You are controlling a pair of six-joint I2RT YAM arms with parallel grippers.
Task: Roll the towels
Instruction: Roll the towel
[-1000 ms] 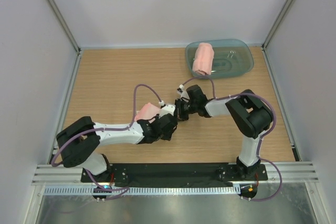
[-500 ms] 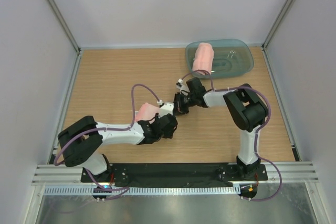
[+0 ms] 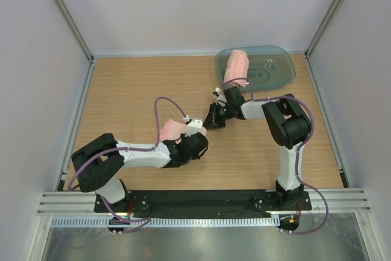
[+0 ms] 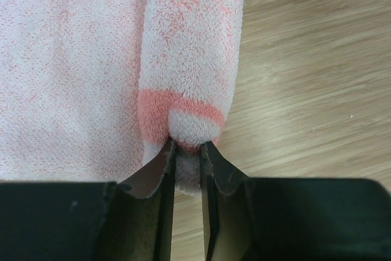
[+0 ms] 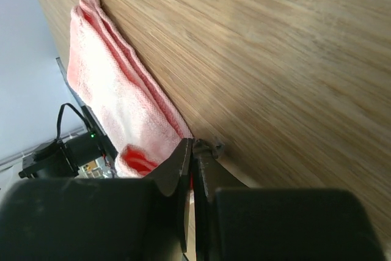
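Top external: the finished towel lies rolled in the tub at the far right corner of the desk. Its long axis runs roughly from the far edge towards the near edge, slightly slanted. The working towel lies near the desk's middle, a little towards the near edge. The left arm covers much of it, so its axis cannot be read here. The left tool is down on it. The right tool sits low just beside it, on the tub side.

Left wrist: the left tool is clamped on the near end of the working towel's rolled part, with terry bulging above the jaws. The roll's long axis points straight away from the tool. The unrolled cloth lies flat on the desk, touching the roll on the picture's left side. Judgement: the end grip serves to turn the roll and keep it tight over the remaining cloth.

Right wrist: the right tool has its jaws closed together, tips at the desk, right at one end of the working towel. A red sliver shows between the jaws, but whether cloth is nipped cannot be told. The towel stretches lengthwise away from the tool. Judgement: this placement probably steadies that end.
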